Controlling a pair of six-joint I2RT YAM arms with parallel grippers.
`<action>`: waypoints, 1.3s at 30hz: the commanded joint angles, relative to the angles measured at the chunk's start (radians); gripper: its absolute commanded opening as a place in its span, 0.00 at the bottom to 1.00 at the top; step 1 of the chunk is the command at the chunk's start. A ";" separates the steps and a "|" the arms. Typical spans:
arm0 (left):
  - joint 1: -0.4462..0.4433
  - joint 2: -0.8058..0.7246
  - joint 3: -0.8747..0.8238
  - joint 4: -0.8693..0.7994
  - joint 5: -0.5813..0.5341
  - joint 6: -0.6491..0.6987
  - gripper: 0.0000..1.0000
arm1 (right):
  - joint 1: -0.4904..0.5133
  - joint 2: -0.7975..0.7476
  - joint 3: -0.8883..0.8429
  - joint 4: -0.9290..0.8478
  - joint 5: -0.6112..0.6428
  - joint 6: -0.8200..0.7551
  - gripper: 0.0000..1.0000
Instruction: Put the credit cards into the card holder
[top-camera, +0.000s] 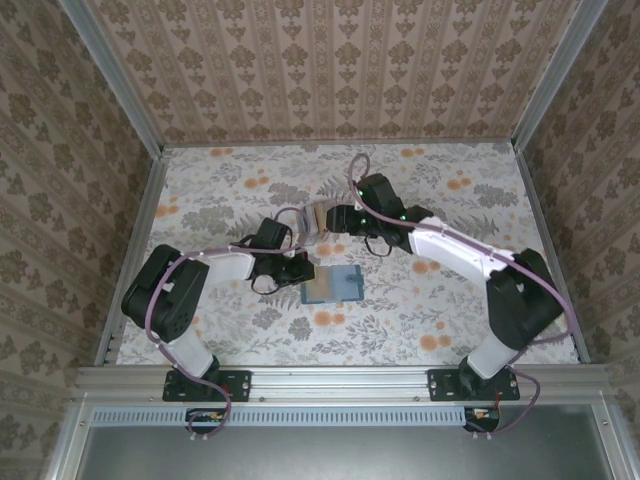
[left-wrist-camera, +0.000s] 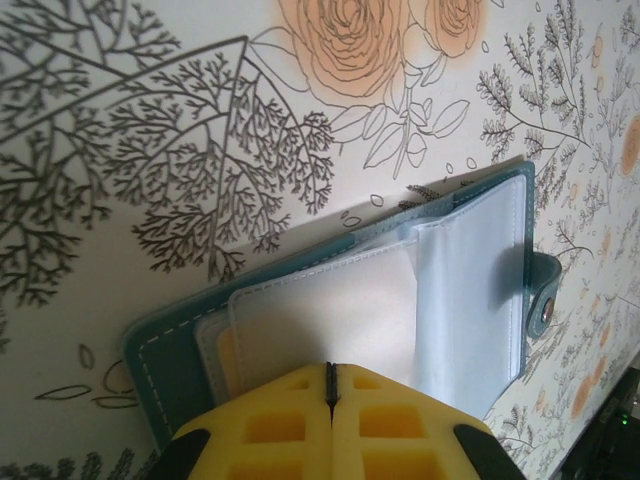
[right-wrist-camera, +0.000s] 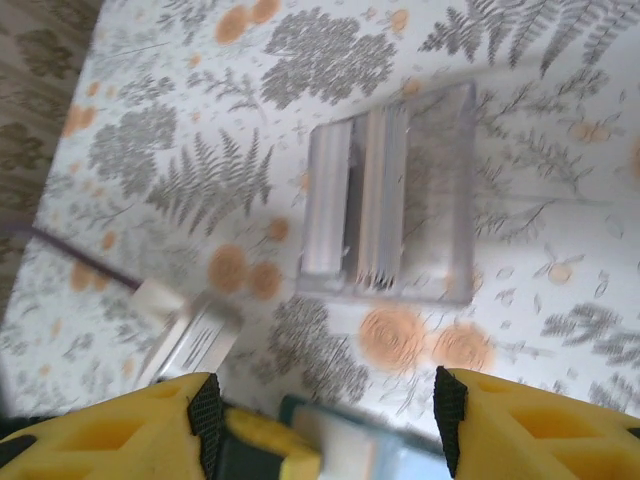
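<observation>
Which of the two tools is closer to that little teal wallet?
Left. The left tool, shut, sits at the edge of the open wallet; the right tool hangs open farther back, by the clear box.

**A robot test cell dressed up as a room**

This place is a robotics laboratory cell, not a real home. The surface (top-camera: 220, 180) carries a printed cover with orange flowers and grey ferns. The walls (top-camera: 300, 60) around it wear brownish damask wallpaper. But bare aluminium posts (top-camera: 110, 75) stand in the back corners and hold the panels together as a box. A metal rail (top-camera: 340, 378) runs along the near edge. Two robot arms are bolted on it by black base plates, the left arm (top-camera: 170, 300) and the right arm (top-camera: 510, 300). Purple cables (top-camera: 148, 310) run along the arms and down to the rail. The wrist cameras show the same flower print from close by.
</observation>
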 joint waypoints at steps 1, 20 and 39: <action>0.006 -0.029 -0.028 -0.060 -0.052 -0.004 0.00 | 0.002 0.101 0.112 -0.113 -0.004 -0.088 0.61; -0.017 -0.082 -0.098 0.001 -0.062 -0.065 0.02 | 0.004 0.454 0.413 -0.151 -0.033 -0.130 0.58; -0.019 -0.069 -0.108 0.043 -0.068 -0.088 0.02 | -0.037 0.456 0.389 0.014 -0.389 -0.005 0.49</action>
